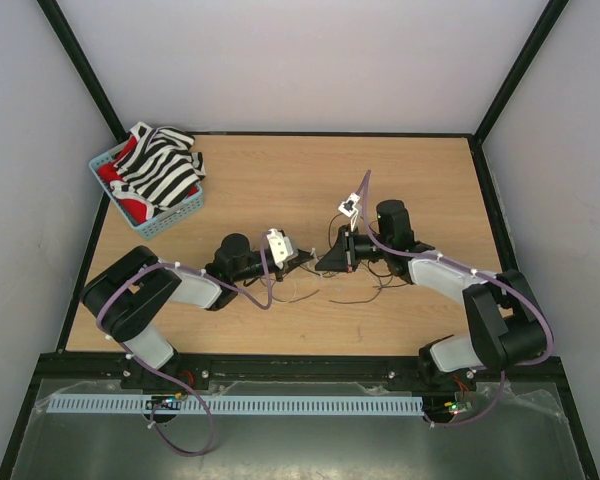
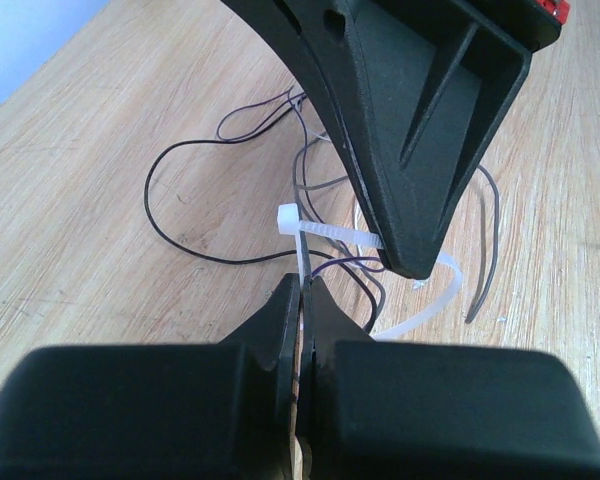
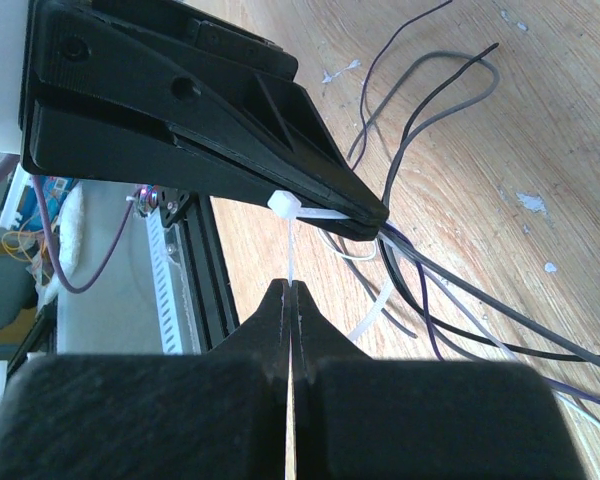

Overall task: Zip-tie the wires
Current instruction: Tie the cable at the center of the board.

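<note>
The wires are thin dark, grey and purple strands lying curled on the wooden table; they also show in the top view and the right wrist view. A white zip tie loops around them, and its head hangs between both grippers. My left gripper is shut on the tie's strap just below the head, with dark strands passing behind it. My right gripper is shut on the tie's thin tail, which runs taut to the head. The two grippers' fingertips almost touch at mid-table.
A blue basket holding striped black-and-white and red cloth stands at the back left corner. Black frame rails border the table, and a white slotted strip runs along the near edge.
</note>
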